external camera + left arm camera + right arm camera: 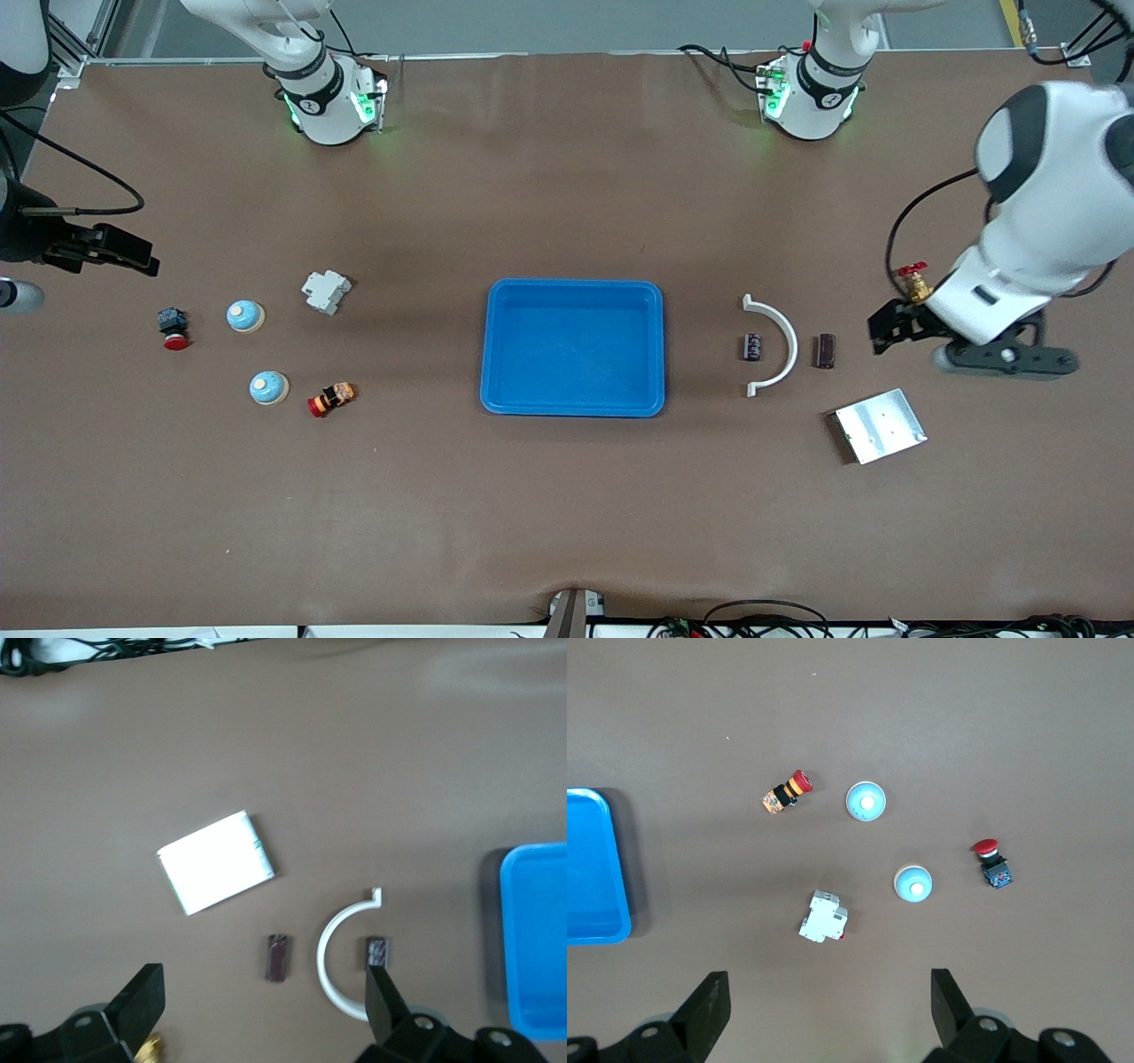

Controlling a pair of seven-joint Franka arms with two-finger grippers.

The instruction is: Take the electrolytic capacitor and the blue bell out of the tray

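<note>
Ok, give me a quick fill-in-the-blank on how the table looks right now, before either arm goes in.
1. The blue tray in the middle of the table holds ____.
2. The number of blue bells on the table is ____.
3. The white curved clip lies between two dark ____.
4. The left gripper and the right gripper both have their jaws ____.

Missing words: nothing; two; capacitors; open
</note>
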